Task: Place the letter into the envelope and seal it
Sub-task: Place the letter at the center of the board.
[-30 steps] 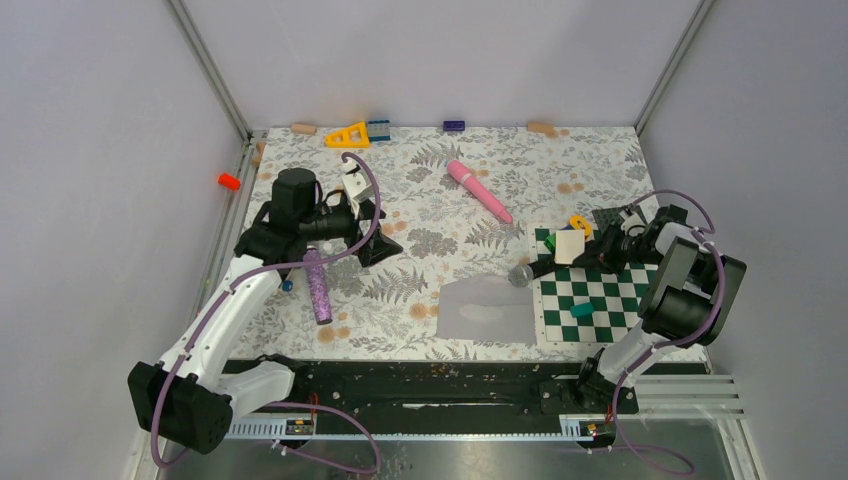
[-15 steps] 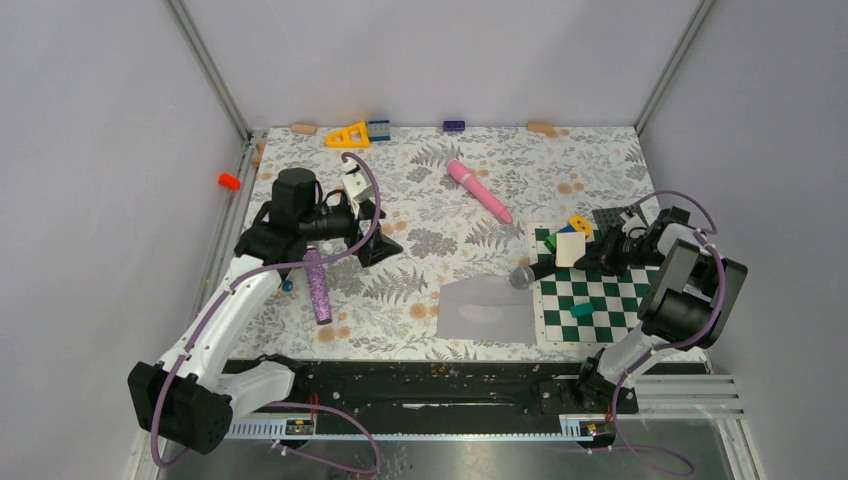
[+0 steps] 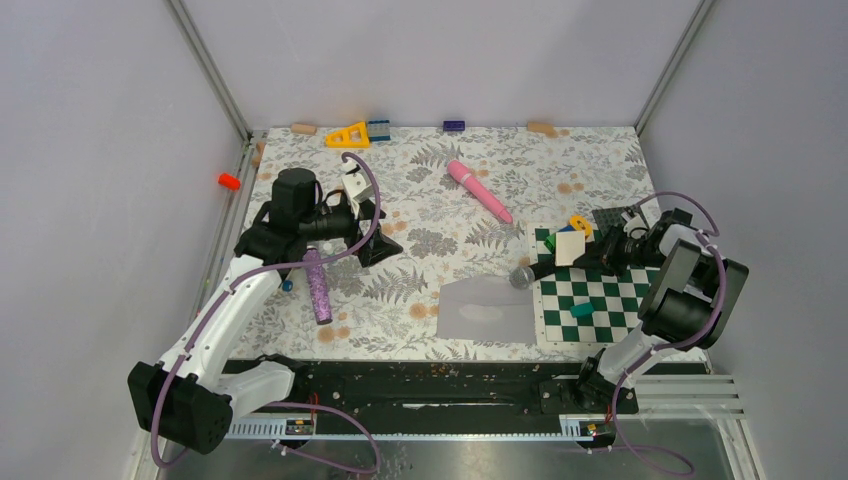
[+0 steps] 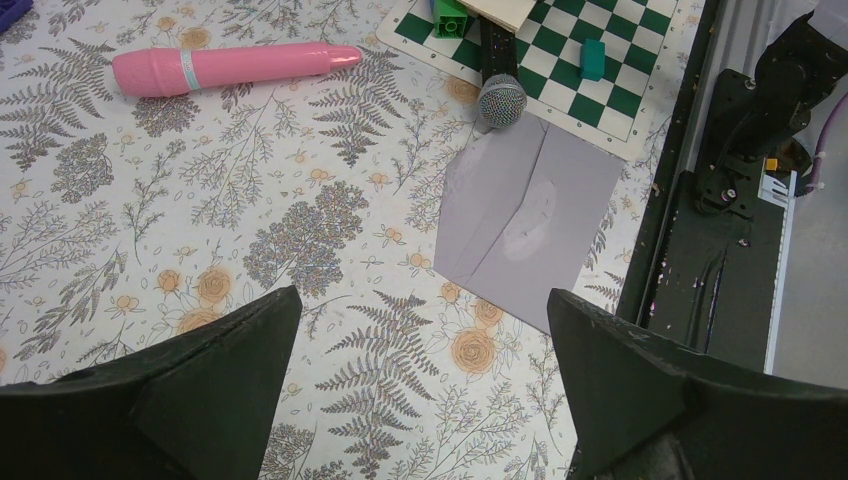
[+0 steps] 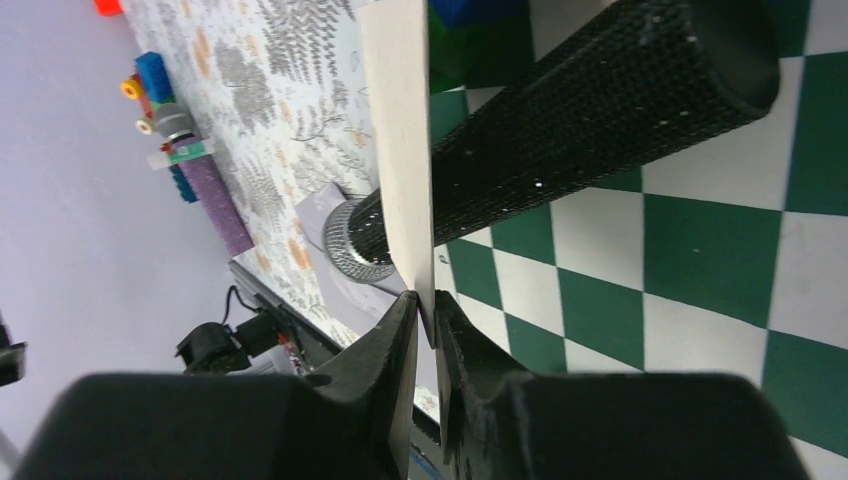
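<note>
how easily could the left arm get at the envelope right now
Probably easily: the left gripper is open and empty, with only bare floral tabletop between it and the envelope. The microphone head sits at just one far corner, leaving the side facing the gripper free.

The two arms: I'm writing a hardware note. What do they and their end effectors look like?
Both the left arm and right arm have white links, bulky black joints and a looping purple cable. The left end effector and right end effector each have two black wedge-shaped fingers.
</note>
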Robot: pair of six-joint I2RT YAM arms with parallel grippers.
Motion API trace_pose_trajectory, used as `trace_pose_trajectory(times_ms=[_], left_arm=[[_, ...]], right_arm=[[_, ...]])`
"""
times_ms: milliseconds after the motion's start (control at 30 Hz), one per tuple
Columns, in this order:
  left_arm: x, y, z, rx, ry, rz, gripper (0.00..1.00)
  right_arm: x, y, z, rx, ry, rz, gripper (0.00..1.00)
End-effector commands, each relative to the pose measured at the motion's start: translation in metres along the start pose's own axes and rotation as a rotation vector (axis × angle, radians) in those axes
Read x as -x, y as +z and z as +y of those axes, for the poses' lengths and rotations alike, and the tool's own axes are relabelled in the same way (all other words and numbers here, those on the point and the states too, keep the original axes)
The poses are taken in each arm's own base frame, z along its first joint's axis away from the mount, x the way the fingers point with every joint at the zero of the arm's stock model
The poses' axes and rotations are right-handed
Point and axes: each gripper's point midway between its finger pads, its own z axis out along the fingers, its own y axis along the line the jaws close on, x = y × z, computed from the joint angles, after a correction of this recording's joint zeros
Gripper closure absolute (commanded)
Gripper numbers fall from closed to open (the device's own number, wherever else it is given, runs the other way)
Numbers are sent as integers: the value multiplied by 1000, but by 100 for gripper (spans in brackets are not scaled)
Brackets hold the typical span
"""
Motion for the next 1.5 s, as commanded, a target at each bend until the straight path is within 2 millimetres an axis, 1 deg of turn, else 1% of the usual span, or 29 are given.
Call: trace_pose_trajectory(times_ms=[0,367,467,567,700,767,867,1033,1467], left_arm=[[11,-3,-4,-18,45,-45,1],[11,-3,-4,-17,49,-46,1],[11,-3,-4,-19,48,-46,1],[12,-4,-5,-19,49,-47,1],[12,-4,-5,-16,50,-48,1],[12,-4,-5,-17,50,-48,1],[11,-4,-5,-16,50,-47,1],[11,-3,-4,-19,47,-46,1],[12,-3,-4,-19,48,-46,1]], right_arm=[[1,-8,20,107,0,-16,81],[4,-16,14,127,45,-33,82],[3,-14,3,75,66,-24,82],[2,-11,-8,37,90,-6,79],[2,-4,-20,11,123,21,77],[2,-3,-23,3,129,28,74],[2,-3,-24,-1,126,28,67],[5,-5,-19,12,105,9,60],[15,-4,-13,53,87,-29,58]])
